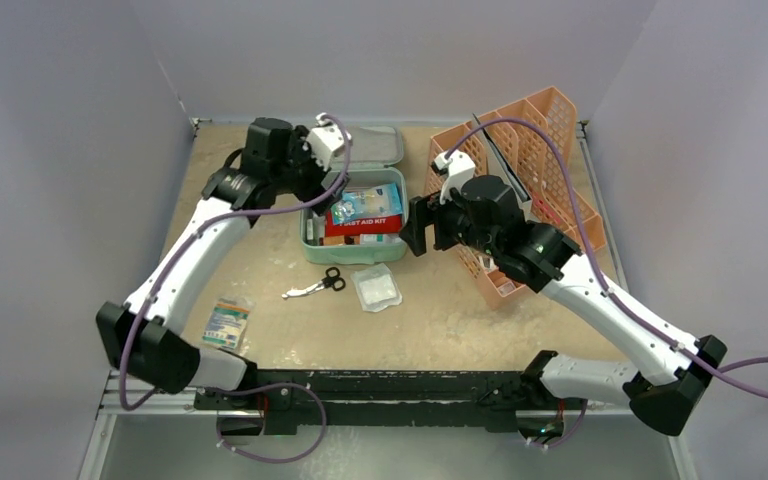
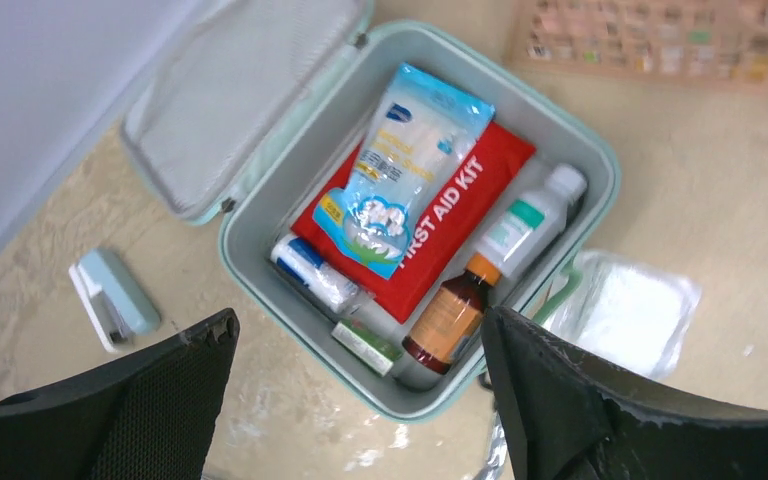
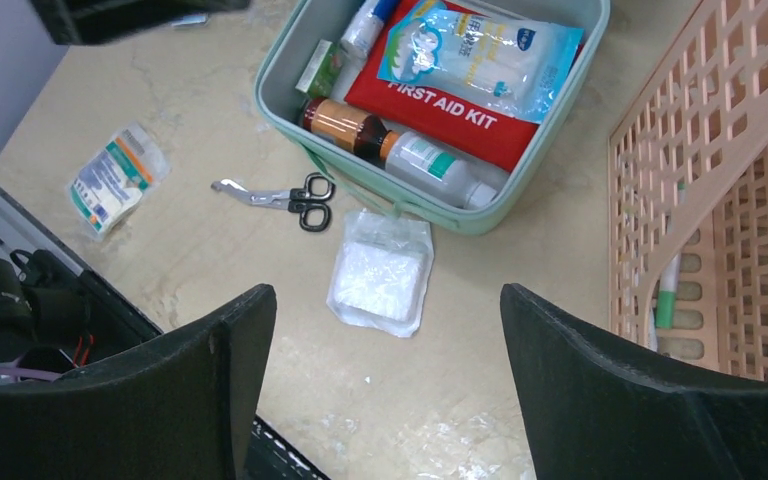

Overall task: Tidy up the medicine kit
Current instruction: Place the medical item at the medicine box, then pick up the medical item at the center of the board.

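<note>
- Top external view: a peach rack (image 1: pixel 545 140) is seen at 3 o'clock of the medicine kit (image 1: pixel 352 254), which is set mid-table with its lid (image 1: pixel 372 146) swung open at 12 o'clock.
- The kit is judged largely packed: a red pouch (image 2: pixel 460 215), a cotton bag (image 2: pixel 405 165) laid on it, a white bottle (image 2: pixel 525 225) and a brown bottle (image 2: pixel 450 320) are inside.
- The left gripper (image 2: pixel 360 322) and right gripper (image 3: pixel 388 298) are spread wide; nothing is held by either.
- Left outside the kit are a gauze pad (image 1: pixel 377 288) at 6 o'clock, a printed packet (image 1: pixel 226 322) at 8 o'clock and scissors (image 1: pixel 317 286) at 7 o'clock; the lid is not yet closed.
</note>
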### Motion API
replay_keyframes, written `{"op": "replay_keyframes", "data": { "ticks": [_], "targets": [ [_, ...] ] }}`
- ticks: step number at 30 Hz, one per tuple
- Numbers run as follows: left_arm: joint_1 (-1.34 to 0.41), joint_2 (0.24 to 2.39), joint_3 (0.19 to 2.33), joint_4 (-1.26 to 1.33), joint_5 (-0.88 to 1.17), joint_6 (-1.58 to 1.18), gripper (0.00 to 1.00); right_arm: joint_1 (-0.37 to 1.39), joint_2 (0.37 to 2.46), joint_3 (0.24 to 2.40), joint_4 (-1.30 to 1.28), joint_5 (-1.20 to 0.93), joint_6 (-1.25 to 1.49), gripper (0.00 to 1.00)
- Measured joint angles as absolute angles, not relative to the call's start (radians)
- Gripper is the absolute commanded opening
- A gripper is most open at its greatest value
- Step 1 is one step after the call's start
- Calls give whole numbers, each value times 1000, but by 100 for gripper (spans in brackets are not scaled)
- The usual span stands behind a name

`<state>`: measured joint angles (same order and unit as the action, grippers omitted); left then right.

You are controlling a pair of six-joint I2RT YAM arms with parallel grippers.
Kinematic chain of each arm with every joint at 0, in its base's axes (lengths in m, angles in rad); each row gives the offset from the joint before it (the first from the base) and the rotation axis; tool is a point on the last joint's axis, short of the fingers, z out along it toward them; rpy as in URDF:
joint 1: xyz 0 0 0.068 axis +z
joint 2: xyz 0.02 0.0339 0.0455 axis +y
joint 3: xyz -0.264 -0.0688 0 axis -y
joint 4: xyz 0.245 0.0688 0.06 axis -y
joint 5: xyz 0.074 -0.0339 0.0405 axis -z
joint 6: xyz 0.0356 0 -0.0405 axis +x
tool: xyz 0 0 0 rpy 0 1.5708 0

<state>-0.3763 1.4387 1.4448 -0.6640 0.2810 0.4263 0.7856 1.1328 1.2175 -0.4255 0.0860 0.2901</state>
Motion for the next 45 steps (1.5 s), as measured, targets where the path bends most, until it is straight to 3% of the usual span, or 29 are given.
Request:
{"op": "replay_keyframes", "data": {
  "ticks": [5,14,19,24,33,45],
  "targets": [
    [-338,1312,1376,-573,195,149,90,786,1138,1217,-432,84,323,74],
    [-144,1270,1224,-568,174,-251,91,864,1255,1226,-429,102,393,65],
    [-125,1235,1100,-600,169,-397,87,952,1372,1242,-428,123,420,57],
    [23,1236,1047,-595,276,-533,81,1008,1455,1242,-412,165,445,53],
    [70,1238,943,-589,352,-590,81,1052,1660,1247,-334,235,436,42],
    [70,1140,873,-587,298,-583,80,1068,1834,1291,-282,307,418,37]
  ]
}}
